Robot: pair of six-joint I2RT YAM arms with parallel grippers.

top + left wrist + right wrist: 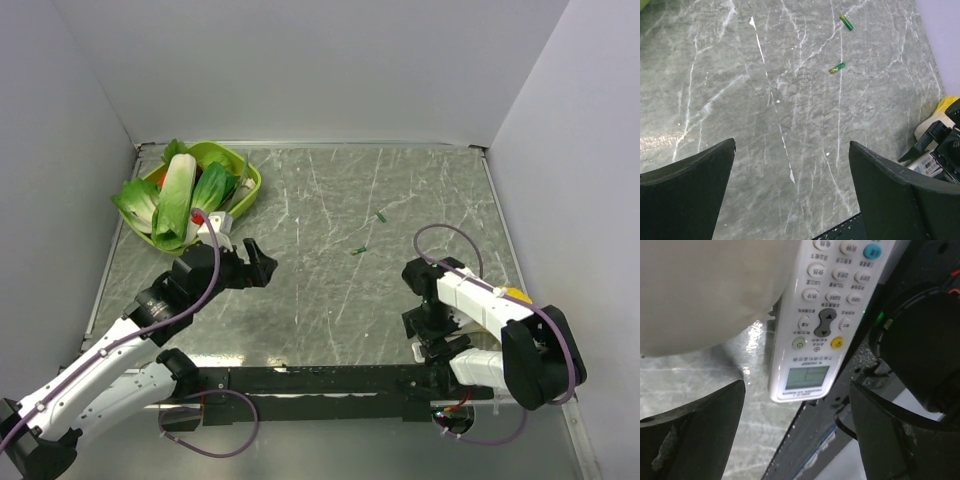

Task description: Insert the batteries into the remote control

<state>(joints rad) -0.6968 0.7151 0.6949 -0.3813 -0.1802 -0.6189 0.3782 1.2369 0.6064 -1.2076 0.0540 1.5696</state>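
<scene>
Barely begun: both batteries (359,250) lie loose around 2 o'clock of the table's centre, the remote (812,325) sits face-up at 5 o'clock, ungripped between the right gripper's (796,387) spread jaws, and the left gripper (792,144) gapes empty.

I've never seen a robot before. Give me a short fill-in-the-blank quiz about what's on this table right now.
1. The number of small green batteries lying loose on the table is ___.
2. The remote control lies with its buttons facing ___.
3. The left gripper has its jaws ___, with nothing between them.
4. The leafy vegetables sit in a bowl coloured ___.
Missing words: two; up; open; green.
</scene>
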